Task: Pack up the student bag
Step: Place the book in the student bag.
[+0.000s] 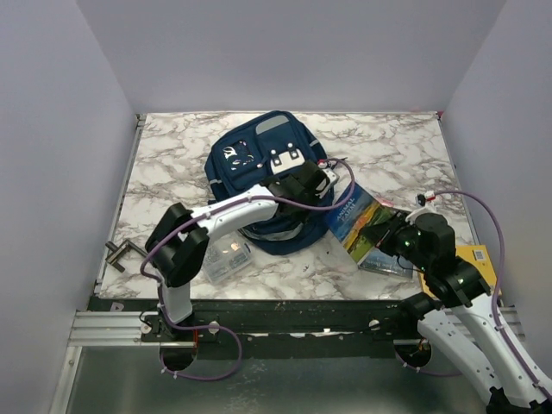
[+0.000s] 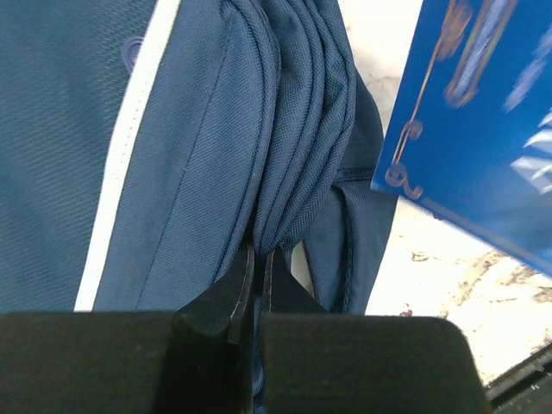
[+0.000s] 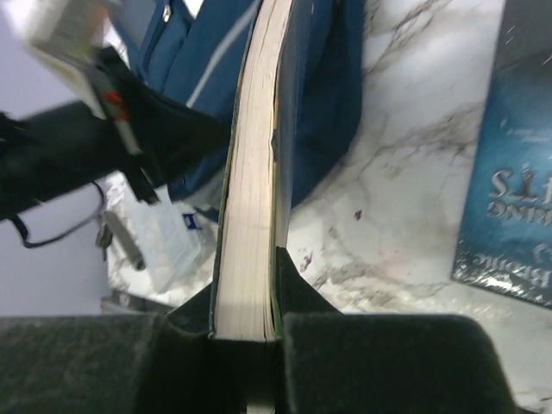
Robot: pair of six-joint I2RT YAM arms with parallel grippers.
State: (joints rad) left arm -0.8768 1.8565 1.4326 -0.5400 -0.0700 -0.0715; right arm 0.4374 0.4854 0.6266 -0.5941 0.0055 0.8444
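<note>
right gripper (image 3: 247, 293): near right of the table (image 1: 172, 155); jaws clamped on a book (image 3: 250, 172), held edge-on with the page block showing, just right of the backpack (image 1: 259, 147).
second book (image 3: 509, 172): dark blue cover, flat on the table, right of the held book.
clear box (image 1: 226, 257): on the table at the near left side of the backpack, beside the left arm.
left gripper (image 2: 259, 263): jaws pinched tight on a gathered fold of backpack fabric at the bag's near right edge.
backpack, position: centre of the table, far of both grippers' bases, lying flat with the front face up.
backpack, handling: judged soft and limp; the woven fabric folds and bunches, so a pull at one point lifts only that layer. Judged light, and not fragile. The weave looks grippy, not slick.
backpack, hold point: judged best at a seam, piped edge or the lip of the opening, where layers are doubled; flat panels offer no purchase.
backpack, appearance: navy blue fabric, pale stripes, a grey patch at the far top, white buckle patches and front pockets.
</note>
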